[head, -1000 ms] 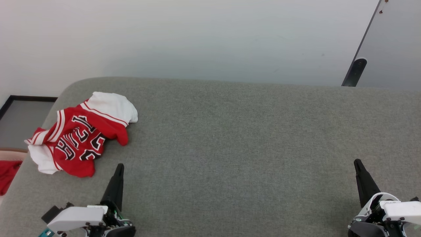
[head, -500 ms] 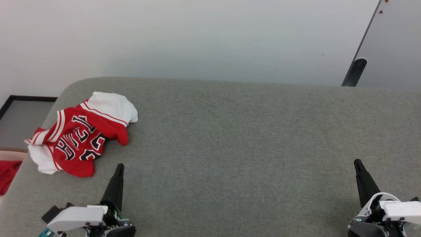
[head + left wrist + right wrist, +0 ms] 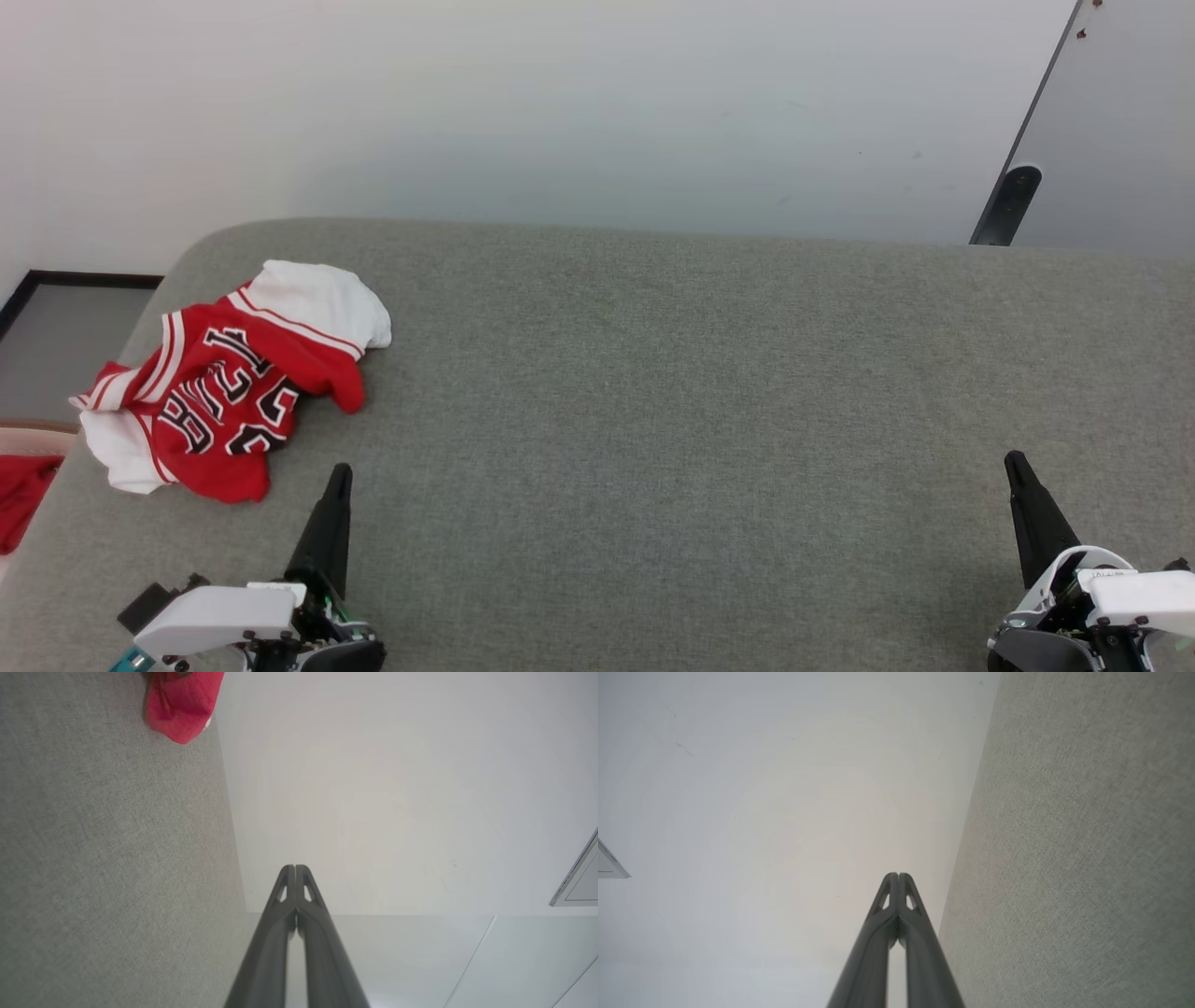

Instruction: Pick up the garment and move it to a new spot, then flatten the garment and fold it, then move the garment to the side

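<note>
Two grippers, both pinched shut on nothing, and I am holding them over the near edge of the grey surface (image 3: 653, 373): my left gripper (image 3: 339, 471) is sitting low on my left, my right gripper (image 3: 1014, 459) well apart on the other side. The garment (image 3: 219, 392) is lying crumpled near the surface's far left corner, just ahead and to the left of my left fingertips (near, not touching). I am judging the pick-up as not yet begun. Next I am needing to spread the left fingers, reach forward-left onto a bunched red fold, and pinch cloth rather than padding, before carrying it toward the open middle.
</note>
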Tool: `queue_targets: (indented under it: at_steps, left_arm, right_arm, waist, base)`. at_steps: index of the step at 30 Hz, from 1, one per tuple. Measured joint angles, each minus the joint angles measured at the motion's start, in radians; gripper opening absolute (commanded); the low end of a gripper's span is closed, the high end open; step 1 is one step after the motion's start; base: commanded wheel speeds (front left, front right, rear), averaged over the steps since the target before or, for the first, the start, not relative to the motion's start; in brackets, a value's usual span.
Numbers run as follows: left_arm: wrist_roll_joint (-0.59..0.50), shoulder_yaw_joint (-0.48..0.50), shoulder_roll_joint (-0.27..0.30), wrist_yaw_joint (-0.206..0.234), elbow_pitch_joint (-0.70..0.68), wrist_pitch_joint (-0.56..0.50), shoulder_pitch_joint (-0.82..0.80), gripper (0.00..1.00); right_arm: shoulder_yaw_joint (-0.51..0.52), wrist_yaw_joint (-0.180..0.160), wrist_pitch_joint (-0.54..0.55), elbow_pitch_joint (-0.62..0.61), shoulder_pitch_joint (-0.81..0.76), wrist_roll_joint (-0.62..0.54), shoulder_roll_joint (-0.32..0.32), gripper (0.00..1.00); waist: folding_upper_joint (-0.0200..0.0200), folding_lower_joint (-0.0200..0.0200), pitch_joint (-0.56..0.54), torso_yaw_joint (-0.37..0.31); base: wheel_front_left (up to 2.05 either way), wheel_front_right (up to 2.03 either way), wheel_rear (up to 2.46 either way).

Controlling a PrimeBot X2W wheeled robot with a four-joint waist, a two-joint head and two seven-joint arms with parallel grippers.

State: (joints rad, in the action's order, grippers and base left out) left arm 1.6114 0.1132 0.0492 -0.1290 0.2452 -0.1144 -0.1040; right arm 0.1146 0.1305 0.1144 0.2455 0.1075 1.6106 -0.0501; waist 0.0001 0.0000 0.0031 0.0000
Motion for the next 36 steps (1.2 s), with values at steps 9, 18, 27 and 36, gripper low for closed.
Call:
queue_targets:
  at_steps: [9,18,27,36]
  left_arm:
    - [0.0,0.0,0.0,0.0,0.0,0.0,0.0,0.0]
    - [0.0,0.0,0.0,0.0,0.0,0.0,0.0,0.0]
    - [0.0,0.0,0.0,0.0,0.0,0.0,0.0,0.0]
    - [-0.007,-0.004,-0.009,0.002,0.039,0.013,0.044,1.0]
  right_arm:
    - [0.0,0.0,0.0,0.0,0.0,0.0,0.0,0.0]
    - [0.0,0.0,0.0,0.0,0.0,0.0,0.0,0.0]
    - [0.0,0.0,0.0,0.0,0.0,0.0,0.0,0.0]
    - [0.002,-0.001,-0.001,0.045,-0.035,-0.001,0.003,1.0]
  waist:
    - [0.0,0.0,0.0,0.0]
    - [0.0,0.0,0.0,0.0]
    - [0.0,0.0,0.0,0.0]
    - [-0.0001,0.0,0.0,0.0]
  base:
    - [0.0,0.0,0.0]
    - [0.0,0.0,0.0]
    - [0.0,0.0,0.0]
    - [0.0,0.0,0.0]
